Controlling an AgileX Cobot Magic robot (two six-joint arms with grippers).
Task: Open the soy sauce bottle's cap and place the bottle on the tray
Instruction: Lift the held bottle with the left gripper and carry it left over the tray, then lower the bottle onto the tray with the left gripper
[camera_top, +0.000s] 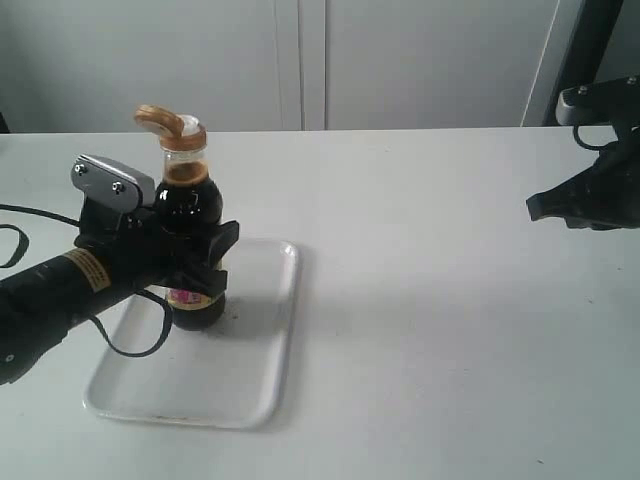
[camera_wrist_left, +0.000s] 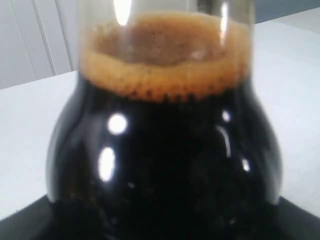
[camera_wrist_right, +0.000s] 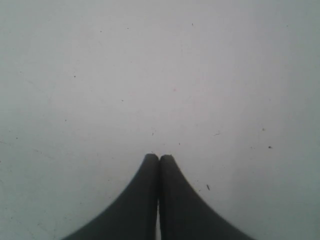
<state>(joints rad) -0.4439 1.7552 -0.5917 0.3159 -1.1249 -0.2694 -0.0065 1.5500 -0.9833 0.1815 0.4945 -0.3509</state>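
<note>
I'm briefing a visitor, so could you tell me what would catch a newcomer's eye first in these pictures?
First, the soy sauce bottle upright just over the white tray at the table's left, gripped around its body by the left gripper, its cap flipped open. Then the right gripper, shut and empty, at the far right.

Open-capped soy sauce bottle (camera_top: 188, 215) upright just over tray (camera_top: 255, 385)

soy sauce bottle (camera_wrist_left: 165, 150) neck cropped, blurred | label (camera_top: 185, 296) mostly hidden by left gripper (camera_top: 205, 262)
</note>
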